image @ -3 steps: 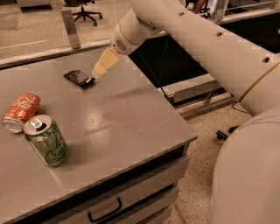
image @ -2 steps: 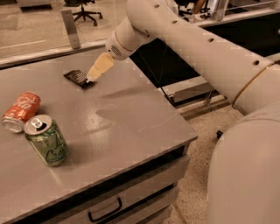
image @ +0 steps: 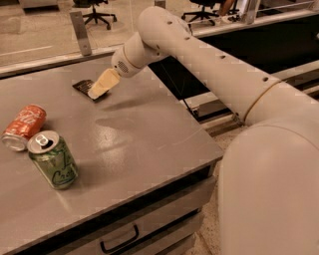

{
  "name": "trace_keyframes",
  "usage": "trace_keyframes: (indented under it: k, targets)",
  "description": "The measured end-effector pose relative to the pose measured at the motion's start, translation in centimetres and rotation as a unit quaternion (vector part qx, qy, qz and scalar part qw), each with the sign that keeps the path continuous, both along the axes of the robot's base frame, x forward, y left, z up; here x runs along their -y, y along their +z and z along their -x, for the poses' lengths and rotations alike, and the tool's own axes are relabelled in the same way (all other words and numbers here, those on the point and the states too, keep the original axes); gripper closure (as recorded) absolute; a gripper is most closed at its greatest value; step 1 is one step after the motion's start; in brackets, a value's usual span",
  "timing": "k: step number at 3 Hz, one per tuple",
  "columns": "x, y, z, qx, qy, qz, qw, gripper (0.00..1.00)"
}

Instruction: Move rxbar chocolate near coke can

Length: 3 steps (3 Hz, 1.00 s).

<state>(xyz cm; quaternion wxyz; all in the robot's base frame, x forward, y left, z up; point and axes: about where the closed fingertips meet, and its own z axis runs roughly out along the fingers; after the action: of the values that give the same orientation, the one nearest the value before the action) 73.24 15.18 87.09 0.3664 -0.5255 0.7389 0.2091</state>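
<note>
Office: swivel chairs (image: 97, 13), drawered table (image: 149, 134), gripper (image: 94, 92) low over its far side.

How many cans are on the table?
2. The coke can lies on its side at left; the green can stands beside it. The gripper is at the rxbar.

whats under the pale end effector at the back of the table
The small flat dark-wrapped rxbar chocolate lies on the grey table, directly under the cream end effector. Its right end is covered by it, but the open gripper is above it, not touching it.
</note>
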Motion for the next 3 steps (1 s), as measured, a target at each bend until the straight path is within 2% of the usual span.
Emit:
trace_keyframes:
  k: [1, 2, 3]
  targets:
    - [-0.9, -1.5, -0.7, -0.005, 0.012, 0.000, 0.9999, 0.00]
    - [-1.6, -2.5, -1.0, -0.005, 0.021, 0.004, 0.9998, 0.07]
    - [-2.0, -3.5, -1.0, -0.009, 0.029, 0.009, 0.9995, 0.20]
